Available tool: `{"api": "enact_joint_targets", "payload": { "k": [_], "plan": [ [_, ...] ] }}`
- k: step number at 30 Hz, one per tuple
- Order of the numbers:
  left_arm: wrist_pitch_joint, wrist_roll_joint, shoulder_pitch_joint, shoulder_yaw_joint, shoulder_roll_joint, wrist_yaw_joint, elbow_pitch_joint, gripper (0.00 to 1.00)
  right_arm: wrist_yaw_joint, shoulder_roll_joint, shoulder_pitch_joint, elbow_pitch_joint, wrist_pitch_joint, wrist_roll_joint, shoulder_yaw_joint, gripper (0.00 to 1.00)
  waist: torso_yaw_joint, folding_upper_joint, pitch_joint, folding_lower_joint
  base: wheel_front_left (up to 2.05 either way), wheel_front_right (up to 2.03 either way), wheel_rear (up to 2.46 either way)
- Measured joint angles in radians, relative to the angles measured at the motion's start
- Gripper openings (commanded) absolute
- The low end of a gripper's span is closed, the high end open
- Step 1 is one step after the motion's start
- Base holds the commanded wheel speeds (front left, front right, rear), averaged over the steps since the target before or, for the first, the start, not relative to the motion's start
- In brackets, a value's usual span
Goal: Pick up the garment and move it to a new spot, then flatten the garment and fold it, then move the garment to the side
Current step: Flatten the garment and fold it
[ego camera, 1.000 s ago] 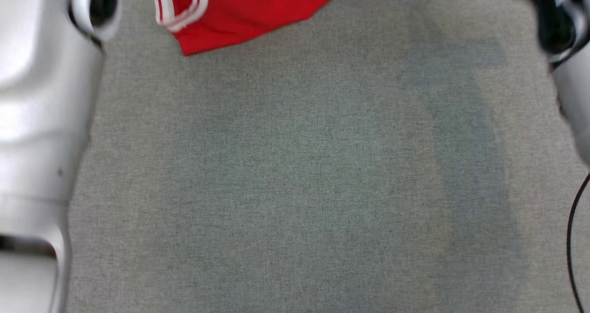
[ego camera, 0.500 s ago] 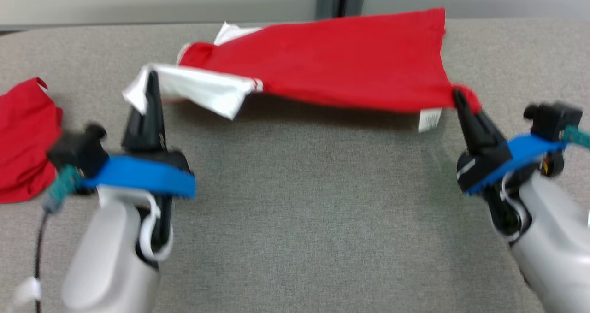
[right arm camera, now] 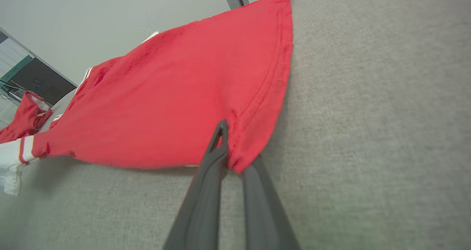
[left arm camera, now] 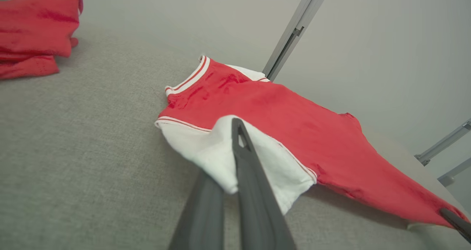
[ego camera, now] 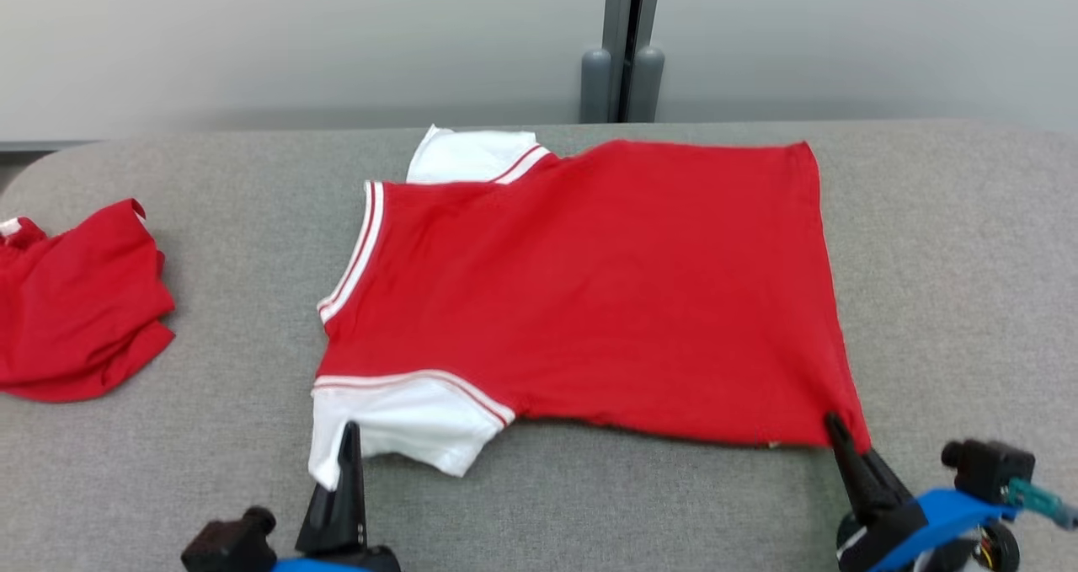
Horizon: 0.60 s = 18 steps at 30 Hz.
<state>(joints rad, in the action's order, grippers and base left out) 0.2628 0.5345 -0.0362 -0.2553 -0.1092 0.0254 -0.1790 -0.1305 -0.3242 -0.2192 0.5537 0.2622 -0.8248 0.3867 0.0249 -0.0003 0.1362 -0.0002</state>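
**Head view: red garment [ego camera: 589, 286] spread flat and held at two points**

The garment is laid out across the middle of the grey padded surface [ego camera: 589, 513]. Its collar is turned toward the left edge and its hem toward the right edge. The far white sleeve [ego camera: 467, 155] is located close to the far edge.

The near white sleeve [ego camera: 404, 424] is clamped in the closed jaws of the left gripper [ego camera: 348, 437], toward the near edge. In the left wrist view, one finger is seen over the sleeve cloth and the other beneath it.

The near hem corner [ego camera: 851, 429] is pinched by the right gripper [ego camera: 834, 427], whose jaws are drawn narrow on the red cloth. In the right wrist view, the corner is seen gathered between the two fingers.

A second red garment [ego camera: 76, 311] is left crumpled at the left edge, well apart from the first.
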Motion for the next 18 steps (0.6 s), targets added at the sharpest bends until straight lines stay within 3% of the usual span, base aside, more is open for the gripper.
{"api": "enact_joint_targets", "payload": {
  "k": [9, 18],
  "plan": [
    [-0.026, 0.001, -0.164, -0.034, -0.006, -0.025, 0.083, 0.0, 0.0, 0.003, 0.21, -0.088, -0.026, 0.074, -0.086, 0.0, 0.012, 0.0, -0.081, 0.0001, 0.0, 0.0, 0.0],
    [-0.056, 0.001, -0.222, -0.055, -0.024, -0.03, 0.102, 0.0, 0.0, 0.04, 0.331, -0.205, -0.151, 0.161, -0.195, 0.0, 0.013, 0.0002, -0.111, 0.0001, 0.0, 0.0, 0.0]
  ]
}}
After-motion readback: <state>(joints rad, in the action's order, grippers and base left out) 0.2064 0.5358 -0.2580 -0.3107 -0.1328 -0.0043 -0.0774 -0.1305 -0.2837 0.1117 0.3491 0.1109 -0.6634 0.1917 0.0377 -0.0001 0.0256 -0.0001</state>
